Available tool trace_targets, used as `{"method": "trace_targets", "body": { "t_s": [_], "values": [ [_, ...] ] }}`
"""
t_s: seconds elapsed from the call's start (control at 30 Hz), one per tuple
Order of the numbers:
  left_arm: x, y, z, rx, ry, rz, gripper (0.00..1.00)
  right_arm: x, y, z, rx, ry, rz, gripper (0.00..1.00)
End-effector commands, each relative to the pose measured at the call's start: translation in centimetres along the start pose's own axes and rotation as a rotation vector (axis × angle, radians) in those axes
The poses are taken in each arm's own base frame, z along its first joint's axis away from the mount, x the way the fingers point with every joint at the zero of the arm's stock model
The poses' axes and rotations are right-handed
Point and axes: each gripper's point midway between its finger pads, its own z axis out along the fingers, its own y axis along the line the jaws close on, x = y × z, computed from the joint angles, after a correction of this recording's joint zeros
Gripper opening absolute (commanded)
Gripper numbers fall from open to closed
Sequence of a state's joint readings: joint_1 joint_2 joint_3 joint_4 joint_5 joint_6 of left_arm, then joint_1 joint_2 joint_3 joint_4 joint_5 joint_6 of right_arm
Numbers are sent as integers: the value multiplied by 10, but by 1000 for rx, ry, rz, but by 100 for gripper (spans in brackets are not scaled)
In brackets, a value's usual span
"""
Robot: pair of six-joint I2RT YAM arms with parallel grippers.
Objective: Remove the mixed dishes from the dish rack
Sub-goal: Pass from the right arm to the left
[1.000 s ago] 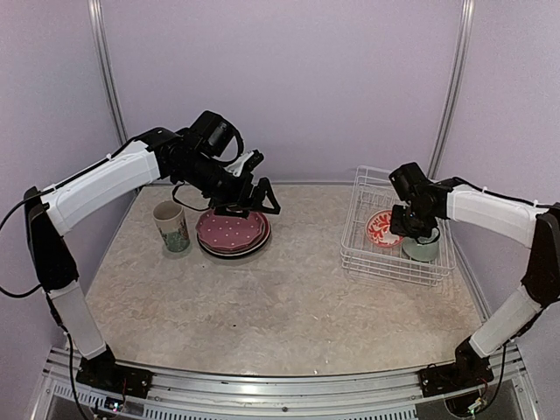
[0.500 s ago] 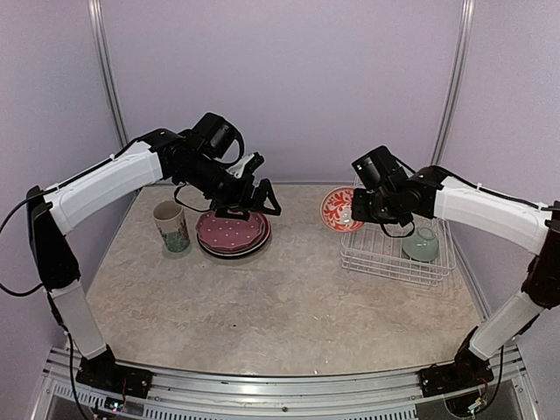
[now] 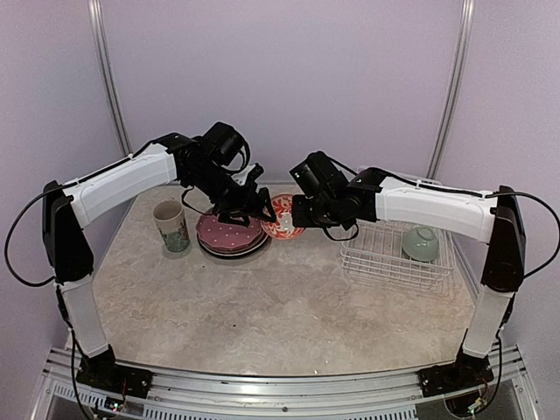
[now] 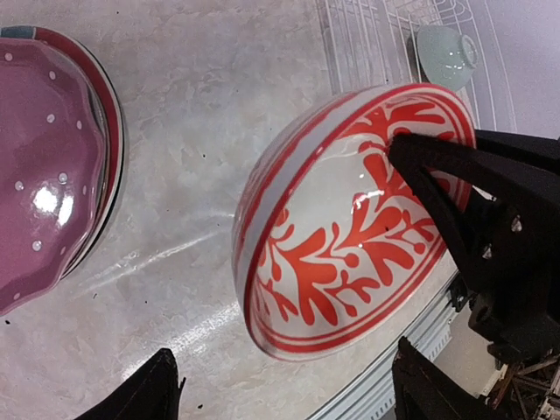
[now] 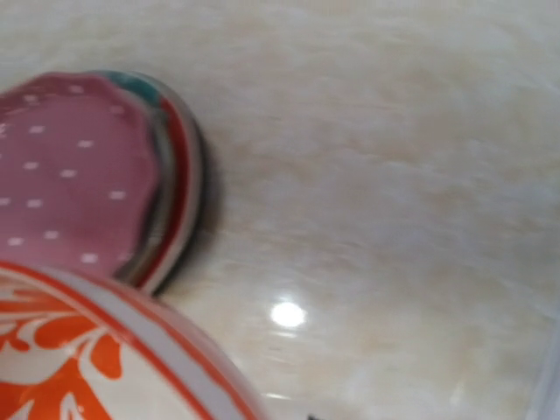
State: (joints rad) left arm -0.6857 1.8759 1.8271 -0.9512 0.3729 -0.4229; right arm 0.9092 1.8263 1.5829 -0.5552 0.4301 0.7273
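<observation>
The right gripper (image 3: 297, 213) pinches the rim of the red-patterned bowl (image 4: 350, 227) and holds it tilted in the air just right of the plate stack (image 3: 229, 232). The left gripper (image 3: 251, 204) hangs over the stack's right edge, fingers spread, close beside that bowl. A mug (image 3: 171, 226) stands just left of the stack. The green bowl (image 3: 421, 243) sits in the rack (image 3: 385, 262), well to the stack's right.

Red bowl (image 3: 282, 217) now beside plate stack (image 3: 229, 234)
</observation>
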Motion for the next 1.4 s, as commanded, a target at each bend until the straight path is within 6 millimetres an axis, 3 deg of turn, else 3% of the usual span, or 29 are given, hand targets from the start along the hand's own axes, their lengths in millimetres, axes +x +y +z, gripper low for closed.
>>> {"method": "trace_targets", "body": {
  "t_s": [0.0, 0.27, 0.6, 0.7, 0.83, 0.93, 1.03, 1.17, 1.37],
  "values": [
    [-1, 20, 8, -98, 12, -19, 75, -23, 40, -11, -99, -71, 24, 0],
    [-5, 42, 9, -217, -7, -17, 42, -14, 54, -7, -120, -52, 13, 0],
    [-6, 51, 11, -277, -10, -11, 2, -3, 62, -1, -122, -34, 5, 0],
    [-6, 53, 11, -288, -11, -11, 0, -4, 62, -1, -123, -34, 5, 0],
    [-7, 56, 10, -301, -15, -9, 0, -4, 59, -3, -116, -38, 6, 21],
    [-7, 58, 11, -305, -14, -14, 0, -4, 54, -6, -100, -43, 7, 53],
    [-7, 59, 11, -306, -8, -17, 0, -8, 47, -12, -83, -55, 5, 77],
    [-5, 61, 13, -312, 5, -17, 0, -16, 35, -26, -49, -86, 3, 89],
    [-7, 69, 5, -368, -2, -10, 0, -30, 6, -60, -11, -150, 26, 94]
  ]
}}
